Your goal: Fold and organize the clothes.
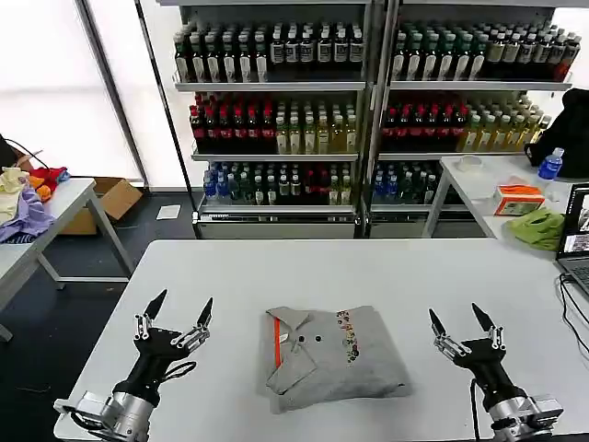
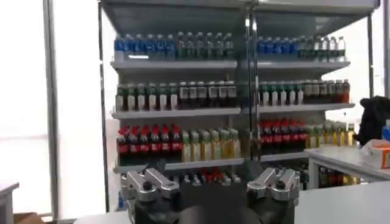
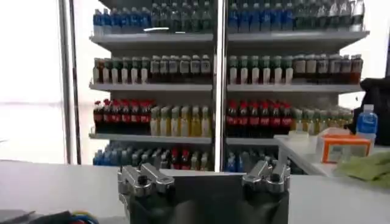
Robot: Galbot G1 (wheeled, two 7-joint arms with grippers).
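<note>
I see my left claw point(image 1: 179, 310) spread wide, raised over the table point(image 1: 414, 272) | folded grey shirt lying flat midway between both claws, well clear of each | my right claw point(image 1: 457, 318) spread wide, raised likewise

On the white counter point(image 1: 386, 267) lies a folded light grey cotton shirt point(image 1: 333, 359); it has a collar, an orange placket stripe and dark buttons. The left tool point(image 1: 179, 308) is beside the shirt on the left, its pointed fingers spread apart. The right tool point(image 1: 458, 319) is on the other side, spread too. Neither touches the shirt.
</note>
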